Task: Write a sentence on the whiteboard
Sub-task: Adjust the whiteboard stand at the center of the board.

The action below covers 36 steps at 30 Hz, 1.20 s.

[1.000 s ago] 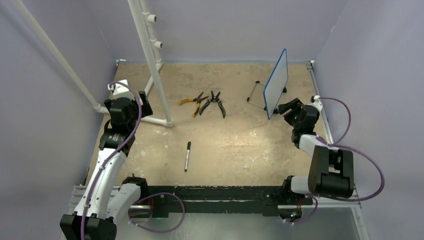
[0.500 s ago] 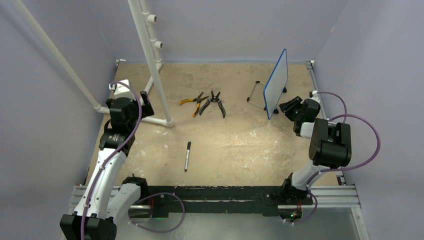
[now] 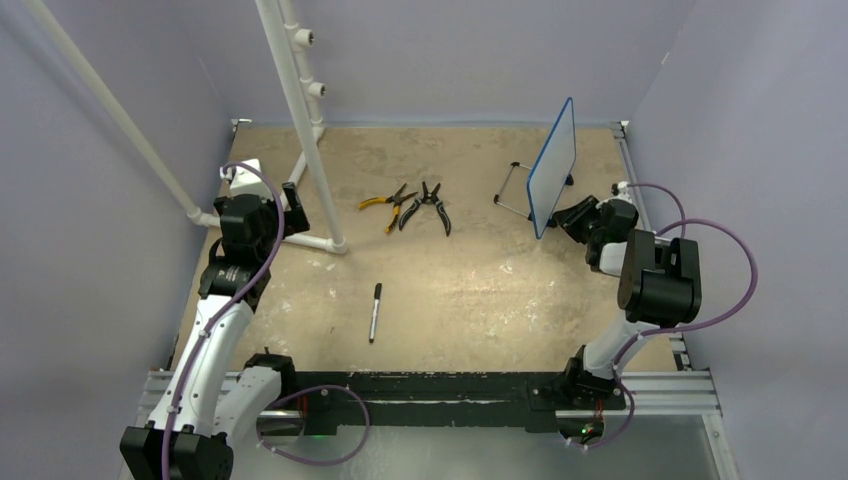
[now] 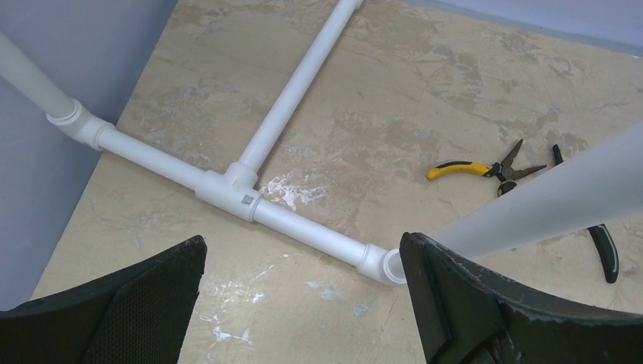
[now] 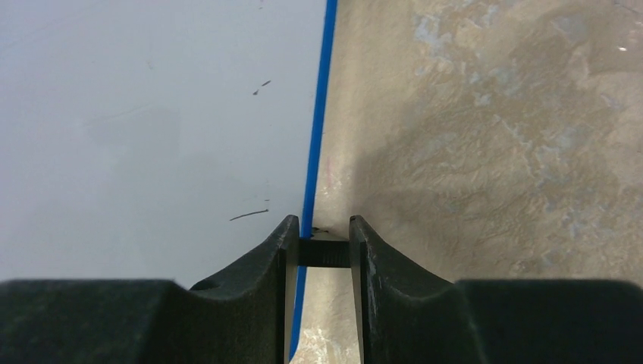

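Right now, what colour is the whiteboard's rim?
Blue, on the whiteboard; clearest in the right wrist view.

whiteboard (image 5: 152, 129): smooth, faintly glossy white face, thin blue plastic-looking rim, left of the right gripper (image 5: 318, 246)
right gripper fingers (image 5: 261, 262): matt black, slightly grainy
table (image 5: 493, 152): mottled tan, matt, scuffed, right of that pincer
pipe frame (image 4: 303, 220): smooth white plastic, ahead of the left gripper (image 4: 303, 296)
pliers (image 4: 485, 168): dark metal, yellow grips

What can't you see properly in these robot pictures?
- Whiteboard writing: top view shows it edge-on; right wrist view shows only faint marks.
- Right gripper: fingers straddle the blue rim; whether they clamp it is unclear.
- Marker cap: too small.
- Black pliers: partly behind the white pipe.
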Each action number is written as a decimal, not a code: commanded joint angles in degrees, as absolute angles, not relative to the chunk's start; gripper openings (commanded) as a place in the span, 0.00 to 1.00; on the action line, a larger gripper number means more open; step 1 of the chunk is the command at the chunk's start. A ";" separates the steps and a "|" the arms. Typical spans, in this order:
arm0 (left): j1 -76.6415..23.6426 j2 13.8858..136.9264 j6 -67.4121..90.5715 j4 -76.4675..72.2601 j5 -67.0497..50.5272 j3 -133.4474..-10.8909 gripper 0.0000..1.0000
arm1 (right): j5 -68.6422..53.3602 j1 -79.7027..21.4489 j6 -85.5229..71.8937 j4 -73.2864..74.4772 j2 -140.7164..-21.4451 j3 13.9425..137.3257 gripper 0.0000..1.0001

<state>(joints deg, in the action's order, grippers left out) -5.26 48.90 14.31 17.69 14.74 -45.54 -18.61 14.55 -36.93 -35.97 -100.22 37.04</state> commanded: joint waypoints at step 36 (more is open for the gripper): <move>-5.01 48.52 14.33 16.41 12.94 -46.98 0.99 | -15.50 -2.92 -38.59 -36.03 -87.81 30.54 0.37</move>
<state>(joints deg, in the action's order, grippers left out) -5.26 48.97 14.33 17.69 13.58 -45.54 -20.84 -2.57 -39.51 -36.82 -92.73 31.51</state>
